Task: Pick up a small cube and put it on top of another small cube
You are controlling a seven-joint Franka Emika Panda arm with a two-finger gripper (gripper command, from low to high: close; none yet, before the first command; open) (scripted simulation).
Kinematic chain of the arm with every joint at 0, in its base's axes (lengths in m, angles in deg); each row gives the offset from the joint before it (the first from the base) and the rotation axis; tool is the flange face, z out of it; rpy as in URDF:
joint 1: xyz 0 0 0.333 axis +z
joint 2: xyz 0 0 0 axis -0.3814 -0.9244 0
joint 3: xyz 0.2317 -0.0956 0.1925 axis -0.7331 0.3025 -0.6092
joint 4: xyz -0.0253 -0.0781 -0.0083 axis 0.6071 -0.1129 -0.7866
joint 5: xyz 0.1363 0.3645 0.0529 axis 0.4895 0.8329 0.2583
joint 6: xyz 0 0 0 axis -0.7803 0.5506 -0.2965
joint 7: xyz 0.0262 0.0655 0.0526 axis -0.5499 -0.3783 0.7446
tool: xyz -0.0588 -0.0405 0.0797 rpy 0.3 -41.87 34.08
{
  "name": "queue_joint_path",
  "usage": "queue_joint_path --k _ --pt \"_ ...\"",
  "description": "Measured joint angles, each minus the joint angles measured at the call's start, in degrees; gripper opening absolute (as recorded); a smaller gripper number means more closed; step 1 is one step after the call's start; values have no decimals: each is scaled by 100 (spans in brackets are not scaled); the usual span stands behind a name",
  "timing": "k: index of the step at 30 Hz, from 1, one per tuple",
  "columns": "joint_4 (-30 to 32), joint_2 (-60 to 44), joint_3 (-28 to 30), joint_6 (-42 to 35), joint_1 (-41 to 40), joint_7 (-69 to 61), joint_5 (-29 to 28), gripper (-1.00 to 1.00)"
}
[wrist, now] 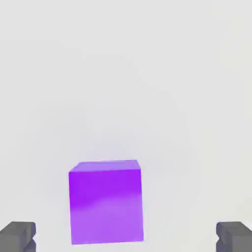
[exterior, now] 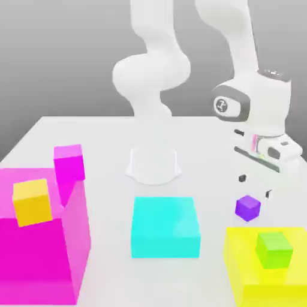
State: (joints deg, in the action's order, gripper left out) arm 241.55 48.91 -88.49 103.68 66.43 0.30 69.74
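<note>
The small purple cube rests on the white table, toward the exterior view's right, between the cyan block and the yellow block. My gripper hovers just above and slightly behind it, open, with nothing between its dark fingertips. In the hand view the purple cube lies between the two spread fingertips of the gripper, a wide gap on each side. Other small cubes are a magenta one, an orange one and a green one.
A large magenta block at the exterior view's left carries the magenta and orange cubes. A cyan block lies in the middle. A yellow block at the right carries the green cube. The arm's white base stands behind.
</note>
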Motion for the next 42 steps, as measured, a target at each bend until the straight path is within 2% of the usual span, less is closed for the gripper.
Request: queue_joint_path --k 5,6,13,21,23,26,42 --pt "-181 -1028 529 834 449 172 -264 0" --pt "-203 -1157 572 939 489 174 -270 -100" --pt "-203 -1152 579 923 495 184 -281 -100" --pt "72 354 271 -308 319 -184 238 -100" --pt "-187 510 515 -720 178 130 257 -100" --pt "-750 610 819 -1376 -646 804 240 -100" --pt "-4004 961 2424 -4948 -3993 4714 68 -100"
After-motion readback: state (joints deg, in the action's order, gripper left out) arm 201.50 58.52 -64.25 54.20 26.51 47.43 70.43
